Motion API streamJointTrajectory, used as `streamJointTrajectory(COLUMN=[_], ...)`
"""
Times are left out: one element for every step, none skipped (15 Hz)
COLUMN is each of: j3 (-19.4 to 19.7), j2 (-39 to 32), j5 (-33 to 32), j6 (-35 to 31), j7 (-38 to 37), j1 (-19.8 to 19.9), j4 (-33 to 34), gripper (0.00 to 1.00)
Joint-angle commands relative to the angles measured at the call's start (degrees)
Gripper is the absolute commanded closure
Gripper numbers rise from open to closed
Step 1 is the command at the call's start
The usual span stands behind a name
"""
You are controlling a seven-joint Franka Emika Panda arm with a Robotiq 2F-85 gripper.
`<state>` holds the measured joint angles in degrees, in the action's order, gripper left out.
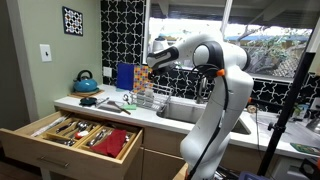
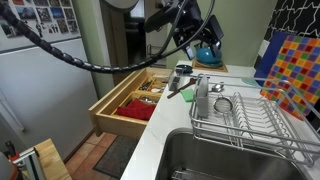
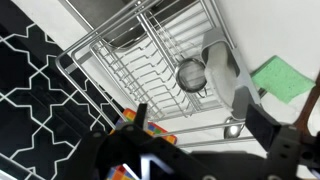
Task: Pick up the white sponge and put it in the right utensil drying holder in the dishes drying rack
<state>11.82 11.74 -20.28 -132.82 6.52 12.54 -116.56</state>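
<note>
My gripper (image 3: 192,105) is open and empty, and it hangs above the end of the dishes drying rack (image 3: 130,60). The rack is thin grey wire and stands on the counter beside the sink in both exterior views (image 1: 148,97) (image 2: 255,120). A pale white lump (image 3: 220,60) sits at the rack's end next to a round metal strainer (image 3: 190,72). It looks like the white sponge in a holder, but I cannot tell for sure. In both exterior views the gripper (image 1: 156,52) (image 2: 190,38) is well above the rack.
A green pad (image 3: 282,78) lies on the counter beyond the rack. A blue kettle (image 1: 85,82) stands at the counter's end. A wooden cutlery drawer (image 1: 75,135) is pulled open below. A sink (image 2: 230,160) adjoins the rack. A colourful board (image 2: 292,65) leans behind it.
</note>
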Motion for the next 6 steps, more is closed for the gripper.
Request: streamJointTrajectory(j3=[0.01, 0.09, 0.13, 0.14, 0.14, 0.14], j2=[0.22, 0.48, 0.64, 0.7, 0.7, 0.7], j5=[-0.39, -0.61, -0.73, -0.83, -0.9, -0.95], j6=[1.03, 1.74, 2.01, 2.09, 2.12, 2.14], j7=[2.76, 4.63, 5.63, 6.13, 6.29, 6.34], j1=[0.06, 0.03, 0.02, 0.01, 0.0, 0.0], j4=[0.19, 0.18, 0.18, 0.18, 0.18, 0.18], gripper=[0.0, 0.0, 0.0, 0.0, 0.0, 0.0])
